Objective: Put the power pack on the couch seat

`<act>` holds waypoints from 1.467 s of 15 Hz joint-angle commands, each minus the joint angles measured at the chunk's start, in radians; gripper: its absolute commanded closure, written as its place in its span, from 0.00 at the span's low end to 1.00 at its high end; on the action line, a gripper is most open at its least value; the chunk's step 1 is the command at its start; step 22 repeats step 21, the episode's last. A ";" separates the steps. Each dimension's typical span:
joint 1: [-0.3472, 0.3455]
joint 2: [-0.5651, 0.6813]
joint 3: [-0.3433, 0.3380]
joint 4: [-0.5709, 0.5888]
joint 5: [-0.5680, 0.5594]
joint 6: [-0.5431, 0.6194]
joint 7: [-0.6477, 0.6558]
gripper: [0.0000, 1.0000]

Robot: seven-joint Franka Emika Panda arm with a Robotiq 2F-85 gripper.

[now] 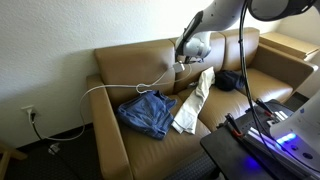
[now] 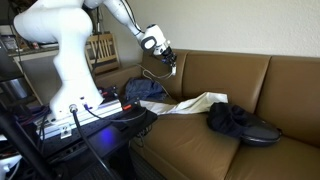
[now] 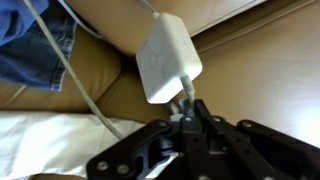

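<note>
Tan leather fills the background behind my claw (image 3: 187, 112), pinched narrow on the cord at the upper end of the power pack (image 3: 168, 55), held above the couch seat (image 2: 190, 150). Its white cord (image 3: 97, 103) trails past blue jeans (image 1: 148, 112) and a white cloth (image 1: 195, 100).

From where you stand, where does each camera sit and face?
An exterior view: stands out front, facing the couch seat; the arm and hand show.
An exterior view: stands beside the robot's base, looking along the couch seat; base and arm show.
Wrist view: rides above the hand, looking down on the power pack; only the hand shows.
All three share the blue jeans.
</note>
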 commanded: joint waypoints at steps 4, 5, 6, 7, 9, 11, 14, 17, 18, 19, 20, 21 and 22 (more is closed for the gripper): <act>0.013 0.057 0.068 -0.077 -0.246 -0.238 0.130 0.68; 0.018 0.052 0.055 -0.107 -0.316 -0.276 0.187 0.66; 0.031 0.067 0.030 -0.116 -0.387 -0.319 0.266 0.61; 0.041 0.079 0.007 -0.117 -0.458 -0.353 0.344 0.53; 0.038 0.100 -0.003 -0.105 -0.587 -0.376 0.482 0.39; 0.011 0.074 0.018 -0.098 -0.672 -0.369 0.563 0.24; -0.038 -0.044 0.090 -0.139 -0.688 -0.235 0.607 0.05; -0.016 -0.143 0.110 -0.176 -0.710 -0.115 0.653 0.00; -0.016 -0.169 0.121 -0.182 -0.720 -0.065 0.654 0.00; -0.028 -0.090 0.109 -0.118 -0.745 -0.133 0.678 0.00; -0.025 -0.122 0.116 -0.127 -0.746 -0.110 0.678 0.00; -0.025 -0.144 0.122 -0.136 -0.748 -0.101 0.677 0.00; -0.025 -0.144 0.122 -0.136 -0.748 -0.101 0.677 0.00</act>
